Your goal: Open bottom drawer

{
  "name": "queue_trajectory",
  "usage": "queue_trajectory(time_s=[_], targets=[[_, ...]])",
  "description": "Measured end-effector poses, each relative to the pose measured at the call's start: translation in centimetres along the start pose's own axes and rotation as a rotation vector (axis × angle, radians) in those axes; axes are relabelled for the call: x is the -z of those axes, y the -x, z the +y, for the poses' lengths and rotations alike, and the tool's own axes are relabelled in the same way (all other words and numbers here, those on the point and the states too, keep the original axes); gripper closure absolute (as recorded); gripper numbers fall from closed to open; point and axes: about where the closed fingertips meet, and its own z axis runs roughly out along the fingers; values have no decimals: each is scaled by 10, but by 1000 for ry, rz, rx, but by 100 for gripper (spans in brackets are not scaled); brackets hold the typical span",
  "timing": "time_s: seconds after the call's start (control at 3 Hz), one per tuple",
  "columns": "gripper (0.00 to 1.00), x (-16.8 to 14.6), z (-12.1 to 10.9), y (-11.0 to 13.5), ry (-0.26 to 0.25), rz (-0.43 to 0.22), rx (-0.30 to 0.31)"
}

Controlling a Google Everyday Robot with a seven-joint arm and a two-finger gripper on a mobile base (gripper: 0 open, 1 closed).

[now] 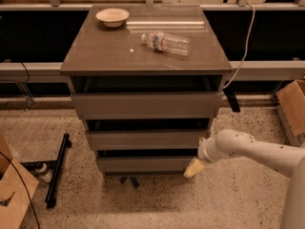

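The hand sits at the right end of the bottom drawer, the cabinet's lowest front; its width I cannot tell; best to catch the panel's top edge and pull straight outward.

The gripper sits low at the right end of the bottom drawer, seemingly touching its front. A bottle and a bowl rest on the top surface.
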Motion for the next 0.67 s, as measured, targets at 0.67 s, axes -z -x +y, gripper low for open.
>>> queue_trajectory(time_s=[0.67], targets=[[0, -42, 16, -24, 88, 14, -36]])
